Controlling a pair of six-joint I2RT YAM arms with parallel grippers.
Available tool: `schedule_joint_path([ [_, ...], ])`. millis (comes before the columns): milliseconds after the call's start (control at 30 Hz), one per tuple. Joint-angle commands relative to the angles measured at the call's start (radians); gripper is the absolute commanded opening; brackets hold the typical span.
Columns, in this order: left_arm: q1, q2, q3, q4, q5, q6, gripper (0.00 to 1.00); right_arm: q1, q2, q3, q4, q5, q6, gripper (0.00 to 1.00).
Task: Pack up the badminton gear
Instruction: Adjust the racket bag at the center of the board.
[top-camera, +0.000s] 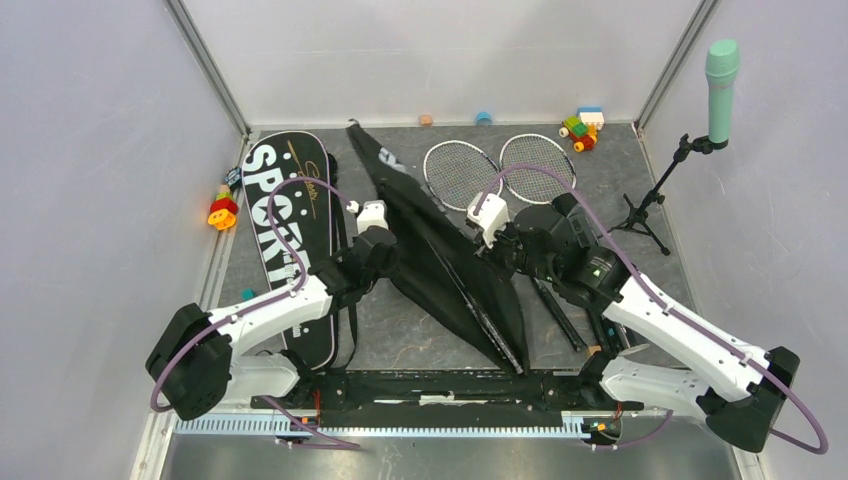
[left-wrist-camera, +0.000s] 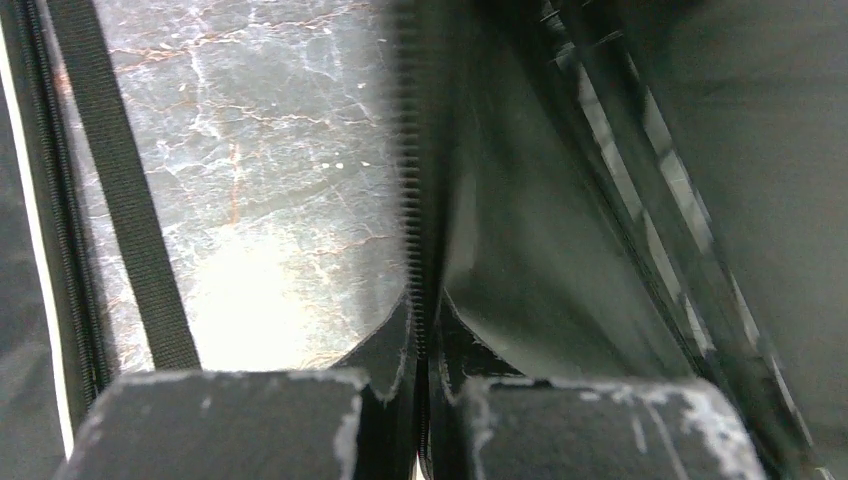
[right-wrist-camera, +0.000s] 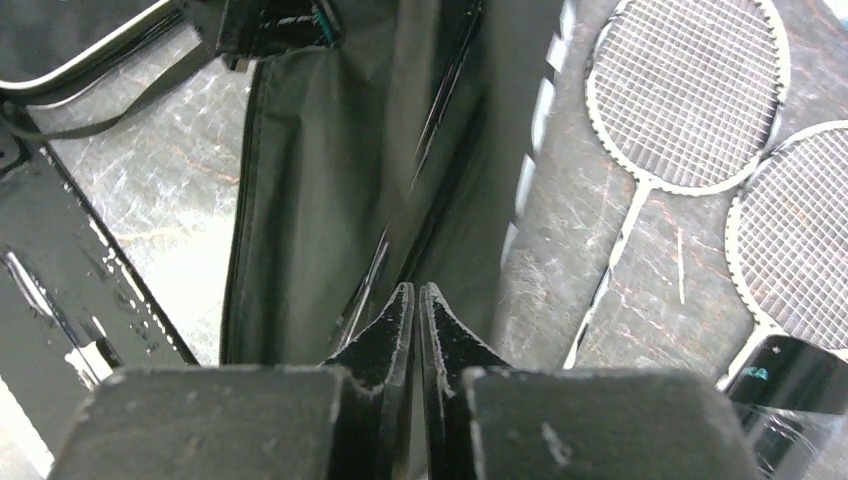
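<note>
The black SPORT bag lies flat at the left. A second black racket bag lies diagonally across the middle. My left gripper is shut on that bag's left zipper edge; the zipper teeth run straight in between the jaws. My right gripper is over the bag's right side, shut, with nothing showing between the jaws. Two rackets lie side by side behind it, also in the right wrist view. No shuttlecocks show, but a clear tube with a black cap lies by the rackets.
A mint-green microphone on a black stand is at the back right. Toy blocks sit at the back and more at the left wall. The SPORT bag's strap lies on the mat beside the left gripper.
</note>
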Motion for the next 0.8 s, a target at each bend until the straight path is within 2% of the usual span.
schedule_joint_path([
  [0, 0.027, 0.010, 0.019, -0.009, -0.110, 0.000, 0.02, -0.004, 0.004, -0.105, 0.100, -0.208, -0.035, 0.10],
  [33, 0.027, 0.011, 0.023, -0.011, -0.109, 0.003, 0.02, -0.004, 0.020, -0.143, 0.130, -0.298, -0.030, 0.14],
  [100, 0.026, 0.011, 0.027, -0.017, -0.106, 0.009, 0.02, -0.005, 0.036, -0.198, 0.149, -0.405, -0.026, 0.30],
  [133, 0.027, 0.011, 0.027, -0.017, -0.102, 0.011, 0.02, -0.004, 0.036, -0.223, 0.152, -0.422, -0.022, 0.39],
  [233, 0.027, 0.011, 0.028, -0.011, -0.085, 0.013, 0.02, -0.003, 0.012, -0.248, 0.112, -0.387, -0.010, 0.50],
  [333, 0.027, 0.008, 0.033, 0.000, -0.062, 0.012, 0.02, 0.033, -0.056, -0.263, 0.134, -0.399, -0.007, 0.53],
  [467, 0.027, 0.012, 0.061, -0.007, -0.043, 0.016, 0.02, 0.165, -0.125, -0.252, 0.164, -0.349, -0.028, 0.58],
  [600, 0.027, 0.024, 0.091, -0.020, -0.024, 0.021, 0.02, 0.208, -0.183, -0.273, 0.225, -0.376, -0.044, 0.60],
  [700, 0.026, 0.030, 0.117, -0.038, -0.021, 0.026, 0.02, 0.228, -0.153, -0.305, 0.222, -0.404, -0.025, 0.60],
  [767, 0.025, 0.028, 0.130, -0.046, -0.021, 0.028, 0.02, 0.232, -0.092, -0.307, 0.148, -0.332, 0.013, 0.58],
])
